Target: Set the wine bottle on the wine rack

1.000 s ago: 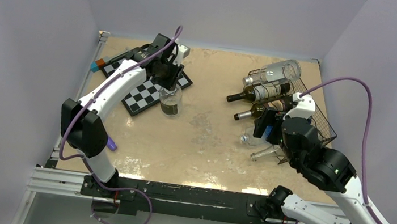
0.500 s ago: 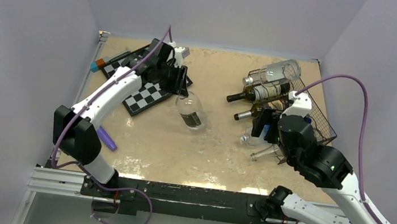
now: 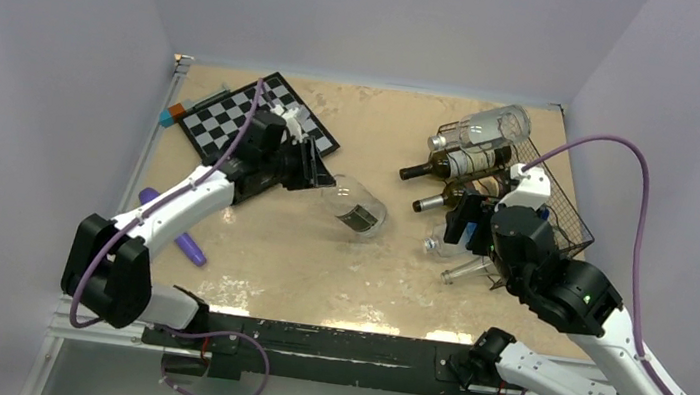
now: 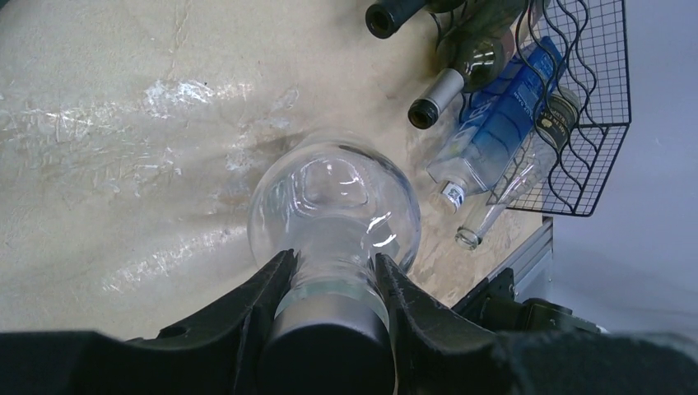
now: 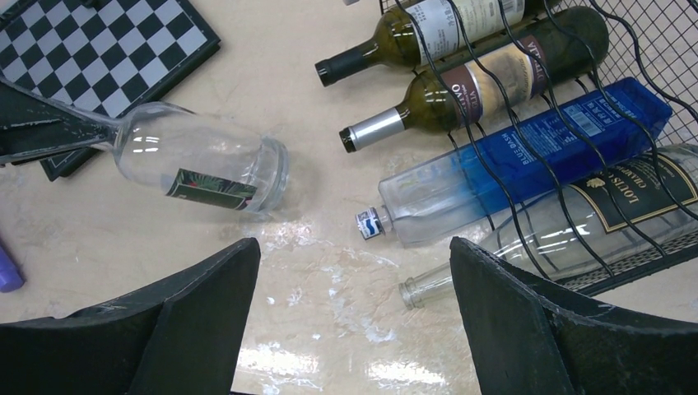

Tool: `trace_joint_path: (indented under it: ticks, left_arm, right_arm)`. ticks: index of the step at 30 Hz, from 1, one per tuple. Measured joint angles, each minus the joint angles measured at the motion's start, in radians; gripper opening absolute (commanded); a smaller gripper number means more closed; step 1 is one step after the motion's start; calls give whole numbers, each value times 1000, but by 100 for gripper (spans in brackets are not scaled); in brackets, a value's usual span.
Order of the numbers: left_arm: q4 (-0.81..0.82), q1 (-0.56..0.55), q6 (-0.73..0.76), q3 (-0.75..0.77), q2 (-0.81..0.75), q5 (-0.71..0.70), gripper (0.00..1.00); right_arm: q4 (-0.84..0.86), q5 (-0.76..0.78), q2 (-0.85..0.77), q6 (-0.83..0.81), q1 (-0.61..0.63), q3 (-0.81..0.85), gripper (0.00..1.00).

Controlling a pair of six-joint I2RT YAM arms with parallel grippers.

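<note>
Right gripper (image 5: 354,251) spread wide, empty, near racked bottles (image 5: 486,82); left gripper (image 4: 333,263) pinching clear wine bottle (image 3: 355,208) by neck, tilted over mid table (image 3: 316,274); wine rack (image 3: 570,223) far right, well apart from it

Robotics test cell, apparently a laboratory. Plain lilac panels (image 3: 39,69) box in a tan table (image 3: 359,259) on three sides. Two arms (image 3: 173,208) are mounted on a metal rail (image 3: 338,342) at its near edge, purple cables (image 3: 641,223) exposed. A wine rack (image 3: 571,233) and an unrelated prop, a chessboard (image 3: 235,118), share the surface.
</note>
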Motion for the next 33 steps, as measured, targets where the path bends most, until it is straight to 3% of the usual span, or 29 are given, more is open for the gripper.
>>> trace_joint_path:
  ticks: [11, 19, 33]
  left_arm:
    - [185, -47, -38, -278, -251, -163, 0]
    - [246, -293, 100, -356, -348, -420, 0]
    - [364, -489, 208, -460, -378, -607, 0]
  right_arm:
    - [1, -23, 0, 18, 0, -5, 89]
    - [8, -36, 27, 31, 0, -28, 89]
    - [18, -82, 68, 37, 0, -55, 92]
